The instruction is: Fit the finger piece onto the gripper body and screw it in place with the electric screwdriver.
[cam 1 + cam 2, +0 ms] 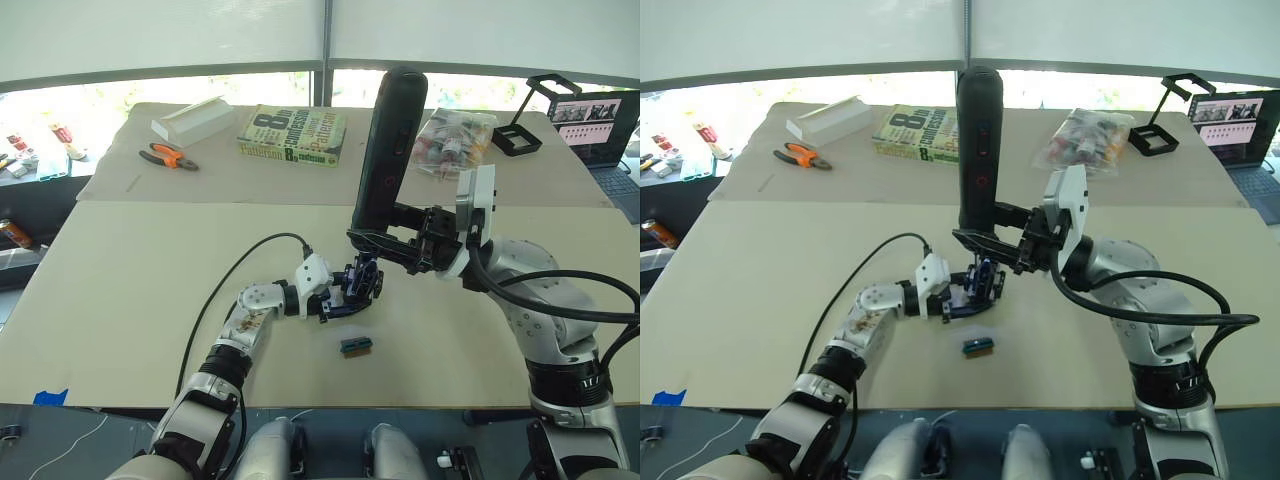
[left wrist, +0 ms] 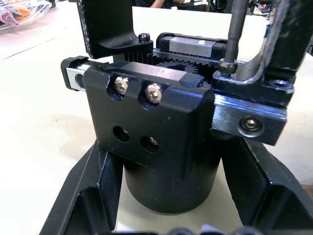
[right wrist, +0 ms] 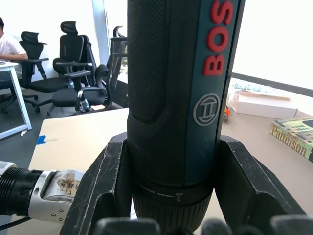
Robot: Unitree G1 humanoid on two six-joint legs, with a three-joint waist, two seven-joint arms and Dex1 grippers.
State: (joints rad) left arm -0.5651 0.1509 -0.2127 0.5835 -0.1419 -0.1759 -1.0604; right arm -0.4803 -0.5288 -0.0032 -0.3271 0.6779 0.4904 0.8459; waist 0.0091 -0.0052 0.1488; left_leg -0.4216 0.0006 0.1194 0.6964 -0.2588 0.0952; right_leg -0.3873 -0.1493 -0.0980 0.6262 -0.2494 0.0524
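My left gripper is shut on the gripper body, a chunky black block held just above the middle of the table. One black finger stands up from the body. A second black finger piece sits on its silver-edged carriage at the other side. My right gripper is shut on the electric screwdriver, a thick black cylinder held upright. Its thin metal bit comes down onto a screw at the base of that finger piece.
A tiny green block lies on the table just in front of the gripper body. Along the far side lie orange-handled pliers, a white box, a book, a plastic bag of small items, a black stand and a laptop.
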